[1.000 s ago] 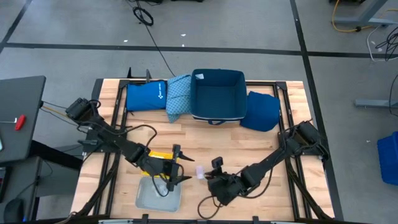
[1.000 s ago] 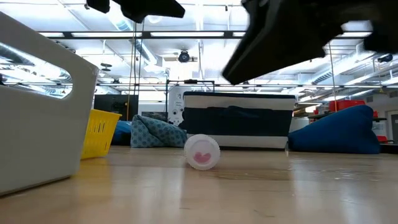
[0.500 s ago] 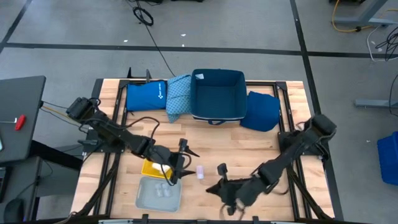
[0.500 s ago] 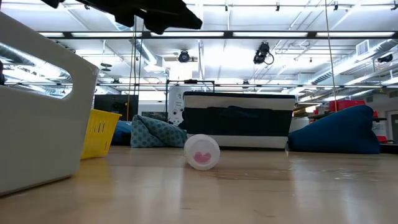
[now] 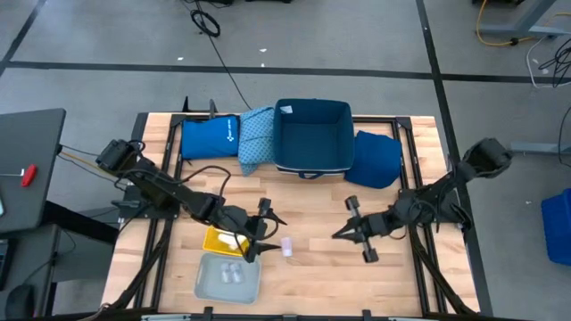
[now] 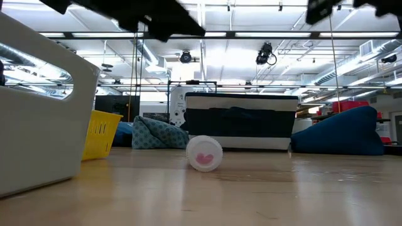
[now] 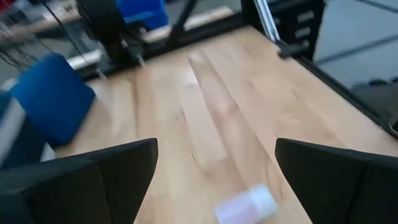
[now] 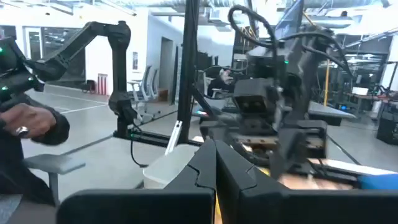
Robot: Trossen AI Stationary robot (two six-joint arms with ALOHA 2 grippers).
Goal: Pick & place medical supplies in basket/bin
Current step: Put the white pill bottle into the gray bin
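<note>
A finger-sized white tube (image 5: 287, 246) lies on its side on the wood, its round pink-marked end (image 6: 204, 152) facing the low view. My left gripper (image 5: 272, 234) hovers open just left of it; in the left wrist view the tube (image 7: 245, 205) lies ahead between the spread fingers (image 7: 216, 155), untouched. My right gripper (image 5: 339, 234) is shut and raised right of the tube, its tip pointing toward the left arm (image 8: 216, 155). Small clear vials (image 5: 230, 276) lie in the grey bin (image 5: 203, 283). The teal cloth (image 5: 256, 138) and dark blue cloth (image 5: 375, 159) rest against the blue bin (image 5: 312, 169).
A small yellow basket (image 5: 217, 241) sits under the left arm, beside the grey bin (image 6: 38, 113). A blue pouch (image 5: 210, 138) lies at the far left. Bare wood stretches between the tube and the blue bin. A person's hand (image 8: 31, 124) shows in the room beyond.
My right gripper has risen from the table's near edge and swung toward the far right, turning to point at the left arm. My left gripper has barely moved, staying just left of the tube. The tube has stayed put.
</note>
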